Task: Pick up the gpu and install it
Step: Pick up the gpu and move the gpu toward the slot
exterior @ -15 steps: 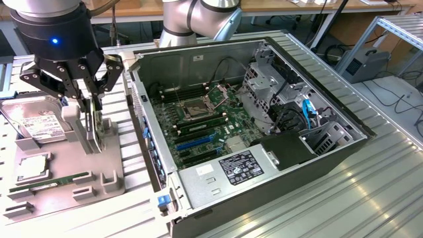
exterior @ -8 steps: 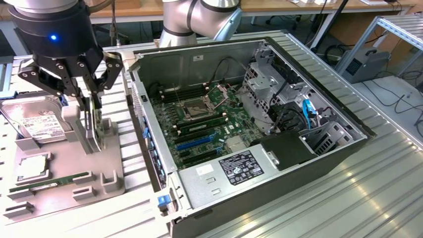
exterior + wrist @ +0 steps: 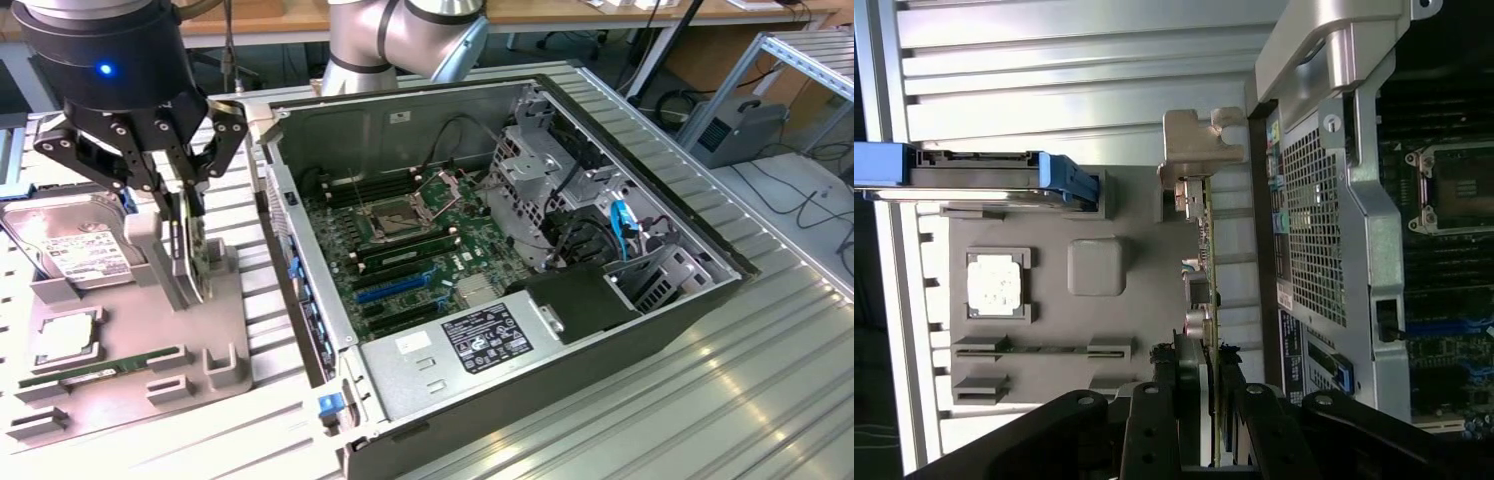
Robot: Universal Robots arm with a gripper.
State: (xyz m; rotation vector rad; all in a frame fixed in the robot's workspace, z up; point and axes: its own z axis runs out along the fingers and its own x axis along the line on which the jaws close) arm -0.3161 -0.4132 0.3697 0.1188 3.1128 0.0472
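Upright on edge in the grey plastic holder tray [image 3: 134,385], left side of the exterior view: the gpu [image 3: 191,258], just beside the open computer case [image 3: 561,300]. Straddled by the gripper [image 3: 180,195], fingers half-closed and apparently pinching its flat faces. Silver hard drive [image 3: 74,250] and green memory stick [image 3: 100,368] close by. Edge-on from the wrist: pale bent metal bracket [image 3: 1199,150] against the ribbed aluminium table [image 3: 1084,90].

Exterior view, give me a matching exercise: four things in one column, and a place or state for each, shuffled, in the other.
1. gpu
2. hard drive
3. memory stick
4. motherboard

A. green, standing on edge in the tray
B. inside the open case
C. upright, clamped in the gripper
D. silver, with a white label

Pairs: 1-C, 2-D, 3-A, 4-B
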